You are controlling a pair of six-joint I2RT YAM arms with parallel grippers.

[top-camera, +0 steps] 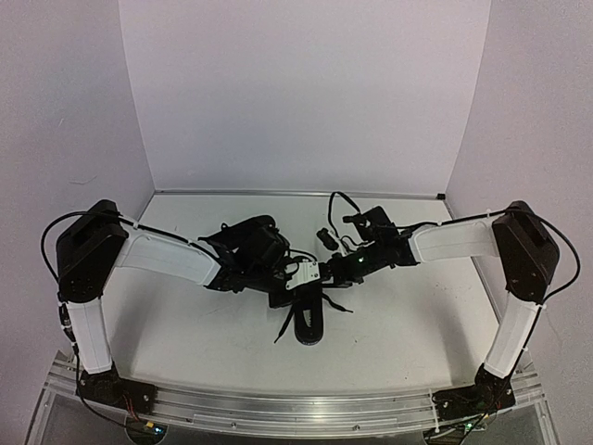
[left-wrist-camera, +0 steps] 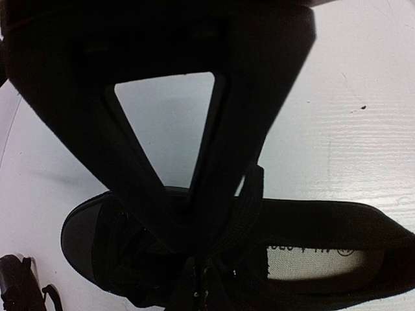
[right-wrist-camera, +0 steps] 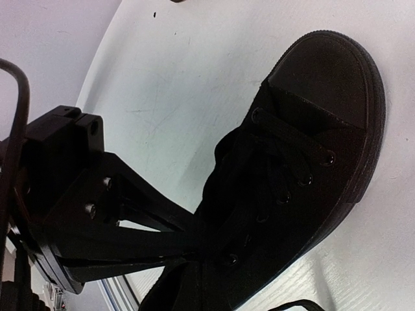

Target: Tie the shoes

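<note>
One black shoe [top-camera: 310, 320] lies mid-table, heel toward the near edge, with loose lace ends [top-camera: 283, 326] trailing on the white table [top-camera: 417, 324]. Both grippers meet over its laced top. My left gripper [top-camera: 295, 289] is shut at the eyelets [left-wrist-camera: 194, 259], and a flat black lace [left-wrist-camera: 254, 194] runs up from its tips beside one finger. The shoe [left-wrist-camera: 369, 227] fills the bottom of the left wrist view, its pale insole [left-wrist-camera: 324, 259] showing. My right gripper [top-camera: 324, 276] is shut, its tips [right-wrist-camera: 201, 249] pressed into the laces of the shoe [right-wrist-camera: 324, 78]. Whether they pinch a lace is too dark to tell.
A small black object [top-camera: 324, 236] lies behind the grippers near the right arm's cable. White walls close the back and both sides. An aluminium rail [top-camera: 296, 408] runs along the near edge by the arm bases.
</note>
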